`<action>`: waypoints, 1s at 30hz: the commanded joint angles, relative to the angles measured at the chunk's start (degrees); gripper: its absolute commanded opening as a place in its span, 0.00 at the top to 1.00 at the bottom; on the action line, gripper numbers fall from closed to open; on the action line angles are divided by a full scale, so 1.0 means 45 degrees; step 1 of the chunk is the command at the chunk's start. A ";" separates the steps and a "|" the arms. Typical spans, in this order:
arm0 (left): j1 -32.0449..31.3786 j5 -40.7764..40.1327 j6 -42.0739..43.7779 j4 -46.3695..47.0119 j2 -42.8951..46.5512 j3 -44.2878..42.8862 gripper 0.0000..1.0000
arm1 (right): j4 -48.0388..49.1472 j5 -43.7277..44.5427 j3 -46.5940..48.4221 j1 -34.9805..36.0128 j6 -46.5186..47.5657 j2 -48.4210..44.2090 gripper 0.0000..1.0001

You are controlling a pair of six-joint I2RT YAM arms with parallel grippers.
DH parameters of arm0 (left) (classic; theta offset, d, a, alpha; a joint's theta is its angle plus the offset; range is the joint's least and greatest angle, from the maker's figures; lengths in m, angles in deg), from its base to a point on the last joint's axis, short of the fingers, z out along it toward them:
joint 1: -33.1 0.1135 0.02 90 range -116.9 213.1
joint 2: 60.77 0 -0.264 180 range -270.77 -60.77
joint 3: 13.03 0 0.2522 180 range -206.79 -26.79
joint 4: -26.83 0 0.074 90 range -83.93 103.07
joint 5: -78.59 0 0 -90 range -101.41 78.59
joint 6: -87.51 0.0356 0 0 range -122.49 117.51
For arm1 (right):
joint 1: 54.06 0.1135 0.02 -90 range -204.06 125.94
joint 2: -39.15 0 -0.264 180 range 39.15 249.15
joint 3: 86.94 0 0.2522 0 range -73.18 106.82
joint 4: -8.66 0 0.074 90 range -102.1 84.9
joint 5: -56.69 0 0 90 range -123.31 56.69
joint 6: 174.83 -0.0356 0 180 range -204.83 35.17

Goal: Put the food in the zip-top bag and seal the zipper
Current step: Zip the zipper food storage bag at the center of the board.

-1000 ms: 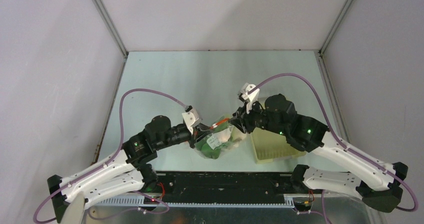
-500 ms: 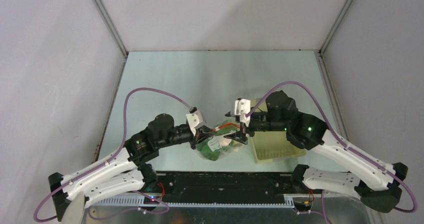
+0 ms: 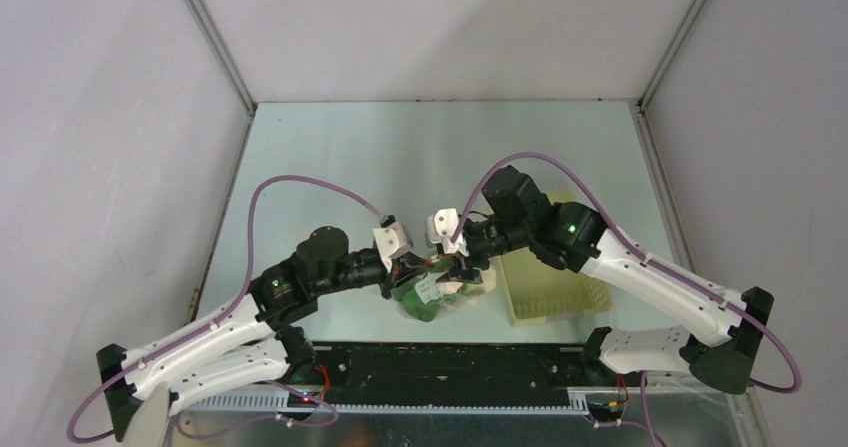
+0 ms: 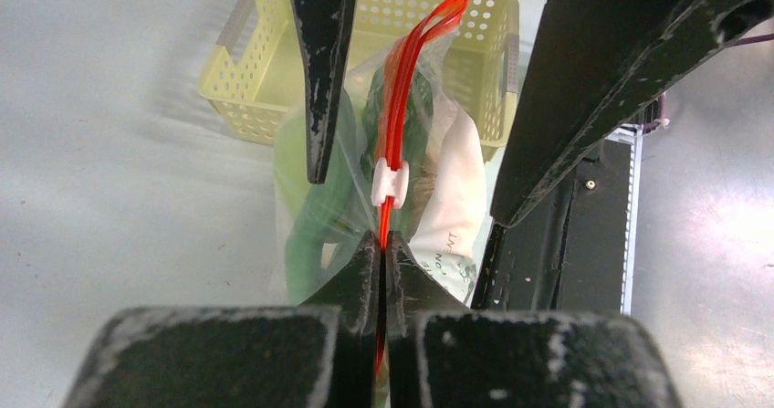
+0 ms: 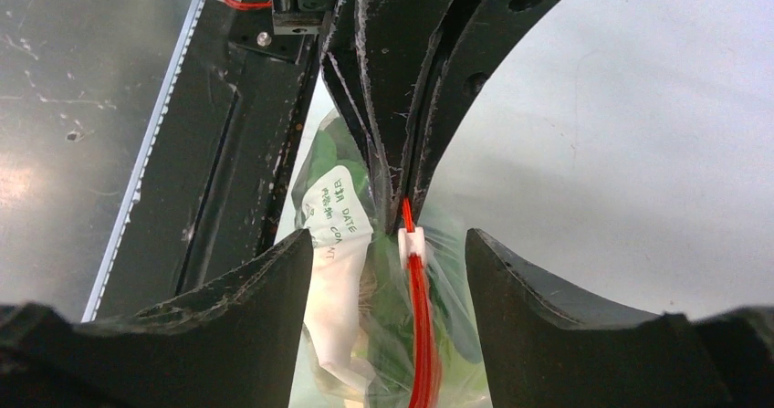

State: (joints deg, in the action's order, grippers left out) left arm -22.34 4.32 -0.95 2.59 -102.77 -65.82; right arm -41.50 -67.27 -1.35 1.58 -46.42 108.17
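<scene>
The clear zip-top bag [image 3: 437, 294] hangs near the table's front edge, between my two grippers. Green leafy food [image 5: 456, 330] and a white label show through the plastic. My left gripper [image 4: 383, 240] is shut on one end of the orange-red zipper [image 4: 399, 88]. The white slider [image 4: 390, 183] sits on the strip just beyond the left fingertips. My right gripper [image 5: 388, 244] stands open astride the zipper [image 5: 422, 335], one finger on each side. The slider [image 5: 413, 241] lies level with its fingertips and touches neither. In the top view the left gripper [image 3: 405, 263] and right gripper [image 3: 452, 263] nearly meet.
A pale yellow perforated basket [image 3: 548, 292] stands just right of the bag, under the right arm; it also shows behind the bag [image 4: 265, 70]. A black rail [image 3: 450, 359] runs along the near edge, close below the bag.
My right gripper has let go, opened, and slid left along the bag's mouth until it stands close to the left gripper. The left gripper has kept its hold and hardly moved.
</scene>
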 commanded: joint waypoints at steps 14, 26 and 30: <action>0.0003 -0.0308 0.0314 0.0569 0.0055 -0.0475 1.00 | -0.1524 -0.0288 0.1678 0.0040 0.0873 0.0973 0.80; 0.0015 -0.3057 -0.0714 0.0506 0.1286 0.0630 1.00 | -0.2536 0.0417 0.1728 -0.0950 0.1010 0.0478 0.93; 0.0015 -0.3439 -0.0818 0.0426 0.1938 0.0979 1.00 | -0.3116 0.0568 0.1701 -0.1737 0.1111 0.0050 0.92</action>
State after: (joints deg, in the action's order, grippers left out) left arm -22.95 -4.30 -3.35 4.04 -97.74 -62.32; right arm -48.41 -66.83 4.18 -2.77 -42.13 112.10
